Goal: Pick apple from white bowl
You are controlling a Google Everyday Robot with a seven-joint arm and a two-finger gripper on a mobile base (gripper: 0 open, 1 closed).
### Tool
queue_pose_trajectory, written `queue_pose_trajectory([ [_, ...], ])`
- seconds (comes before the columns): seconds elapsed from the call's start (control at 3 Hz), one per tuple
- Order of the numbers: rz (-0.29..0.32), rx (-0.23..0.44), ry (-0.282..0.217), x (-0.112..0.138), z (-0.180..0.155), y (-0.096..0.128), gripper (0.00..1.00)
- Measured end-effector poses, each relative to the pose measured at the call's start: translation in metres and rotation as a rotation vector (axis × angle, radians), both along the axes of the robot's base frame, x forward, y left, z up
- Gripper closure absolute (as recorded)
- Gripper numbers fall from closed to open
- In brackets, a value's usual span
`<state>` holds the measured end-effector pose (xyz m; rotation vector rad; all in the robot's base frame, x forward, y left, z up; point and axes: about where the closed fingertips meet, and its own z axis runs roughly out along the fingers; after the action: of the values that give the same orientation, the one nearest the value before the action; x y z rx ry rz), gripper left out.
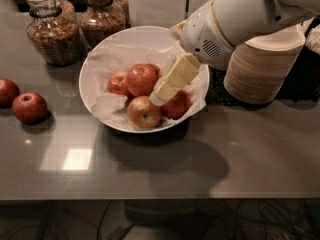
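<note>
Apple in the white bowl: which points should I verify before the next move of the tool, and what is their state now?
1. Apple exposed on top of the pile in the white bowl: ok.
2. Tool above the bowl: ok.
3. Tool centred over the apple: not ok; its tip lies to the right of the apple, close to the front apple.
4. Tool clear of the front apple: cannot tell.
</note>
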<state>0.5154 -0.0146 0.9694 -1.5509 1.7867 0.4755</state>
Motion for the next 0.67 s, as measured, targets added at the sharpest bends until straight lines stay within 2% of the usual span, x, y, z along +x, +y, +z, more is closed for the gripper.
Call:
queue_pose_trajectory([
  [0.33, 0.025, 0.041, 0.01, 0.001, -0.006, 0.021, 0.0],
  [0.67, 0.026, 0.013, 0.006, 0.002, -0.016, 0.037, 0.0],
])
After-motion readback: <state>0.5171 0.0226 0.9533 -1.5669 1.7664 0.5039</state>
